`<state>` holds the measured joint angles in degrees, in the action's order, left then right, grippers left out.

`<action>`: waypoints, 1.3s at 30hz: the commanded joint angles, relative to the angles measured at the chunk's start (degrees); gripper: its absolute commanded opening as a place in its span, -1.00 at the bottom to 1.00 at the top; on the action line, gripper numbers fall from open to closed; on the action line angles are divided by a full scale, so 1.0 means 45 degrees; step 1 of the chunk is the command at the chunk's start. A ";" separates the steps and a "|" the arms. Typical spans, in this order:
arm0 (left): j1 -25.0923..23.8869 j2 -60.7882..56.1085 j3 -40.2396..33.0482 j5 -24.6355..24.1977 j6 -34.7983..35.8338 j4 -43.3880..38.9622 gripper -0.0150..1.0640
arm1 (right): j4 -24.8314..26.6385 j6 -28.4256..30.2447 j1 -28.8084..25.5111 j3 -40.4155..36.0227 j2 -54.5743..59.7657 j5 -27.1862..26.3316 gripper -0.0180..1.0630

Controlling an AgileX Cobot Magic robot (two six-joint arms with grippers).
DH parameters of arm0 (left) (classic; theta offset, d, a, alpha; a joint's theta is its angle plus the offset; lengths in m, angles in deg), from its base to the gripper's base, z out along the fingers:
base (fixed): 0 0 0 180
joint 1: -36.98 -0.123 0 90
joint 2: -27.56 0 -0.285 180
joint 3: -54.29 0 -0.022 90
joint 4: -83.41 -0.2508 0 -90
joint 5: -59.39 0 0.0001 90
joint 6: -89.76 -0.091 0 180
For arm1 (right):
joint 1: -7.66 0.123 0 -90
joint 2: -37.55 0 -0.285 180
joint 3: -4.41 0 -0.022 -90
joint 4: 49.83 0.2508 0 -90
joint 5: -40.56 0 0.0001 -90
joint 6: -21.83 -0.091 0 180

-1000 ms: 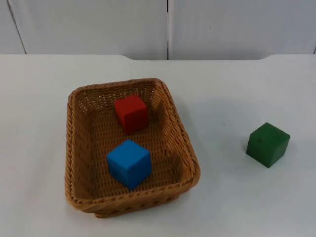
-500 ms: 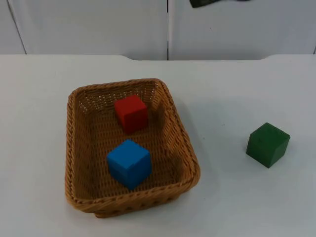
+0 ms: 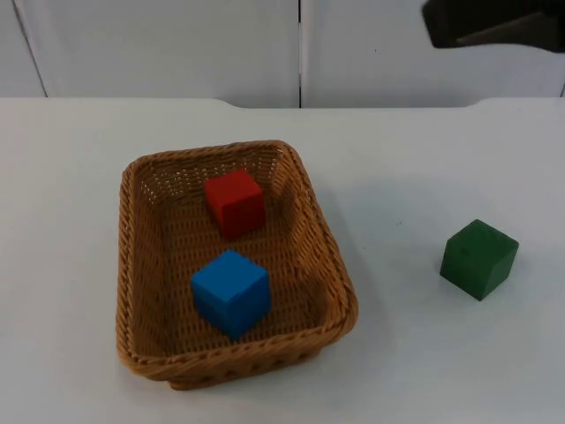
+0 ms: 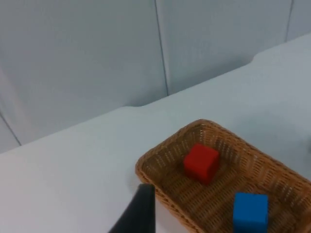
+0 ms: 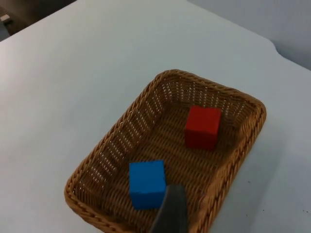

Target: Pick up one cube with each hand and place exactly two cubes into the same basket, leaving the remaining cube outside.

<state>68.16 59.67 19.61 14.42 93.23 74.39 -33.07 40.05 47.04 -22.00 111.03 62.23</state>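
Already red cube (image 3: pixel 234 203) and blue cube (image 3: pixel 230 292) lie in basket (image 3: pixel 331 265); fingers' state unclear

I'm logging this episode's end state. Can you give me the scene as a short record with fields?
basket: wicker basket on the white table
in basket: red cube, blue cube
outside basket: green cube, on the table, apart from the basket
right arm: black part at the partition wall
task state: two cubes in, one out
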 commanded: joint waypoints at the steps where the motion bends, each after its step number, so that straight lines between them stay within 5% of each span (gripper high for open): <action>1: 0.0028 -0.0145 -0.0047 -0.0007 -0.0266 0.0684 0.78 | 0.0068 0.0097 -0.0038 -0.0591 -0.0728 -0.0111 0.30; 13: 0.0028 -0.1849 -0.1848 -0.0019 -0.0696 0.1229 0.78 | 0.0068 0.0063 -0.0038 -0.2596 -0.4006 0.0247 0.30; 28: 0.0028 -0.5161 -0.1901 -0.2922 -0.0578 0.2169 0.78 | 0.0045 -0.0234 -0.0038 -0.4613 -0.8624 0.1025 0.30; 39: 0.0028 -0.5405 -0.2940 -0.3825 -0.0770 0.2230 0.78 | -0.0020 -0.0637 -0.0038 -0.4860 -1.1387 0.3634 0.30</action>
<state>68.16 35.56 7.18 -2.81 89.76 83.41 -32.94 38.28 47.04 -43.41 62.18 75.92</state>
